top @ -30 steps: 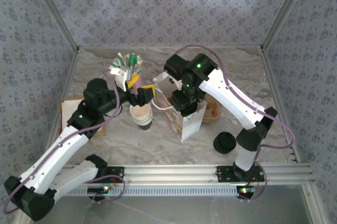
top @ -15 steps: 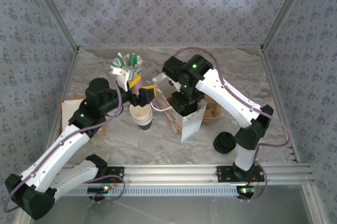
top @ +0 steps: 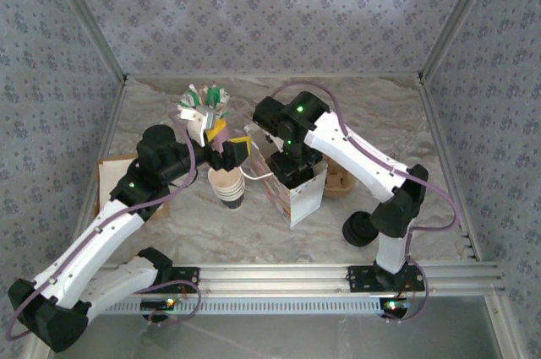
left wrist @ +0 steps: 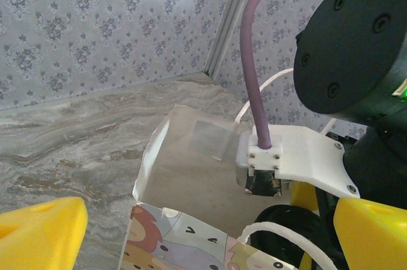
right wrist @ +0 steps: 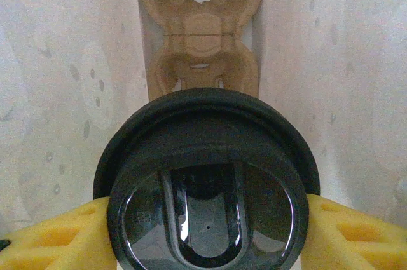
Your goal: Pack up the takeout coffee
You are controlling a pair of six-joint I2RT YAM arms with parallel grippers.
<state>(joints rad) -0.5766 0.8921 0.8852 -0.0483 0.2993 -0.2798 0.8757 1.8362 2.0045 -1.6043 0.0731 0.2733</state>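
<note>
Right tool (right wrist: pixel 203 241) holds takeout coffee (right wrist: pixel 206 181), yellow pads (right wrist: pixel 48 238) either side, inside paper bag (left wrist: pixel 191 155) above cardboard carrier (right wrist: pixel 200 35). Left tool (top: pixel 226 140) wide, gripping nothing, at bag rim. Risks: release off carrier well, cup tips, spills; unheld bag shifts on desk (top: pixel 254 236), snags arm.

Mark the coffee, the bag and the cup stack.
takeout coffee (right wrist: pixel 205 216), right wrist view, middle of its black lid
paper bag (left wrist: pixel 189 186), left wrist view, inside wall
cup stack (top: pixel 226 184), top view, upper cups
</note>
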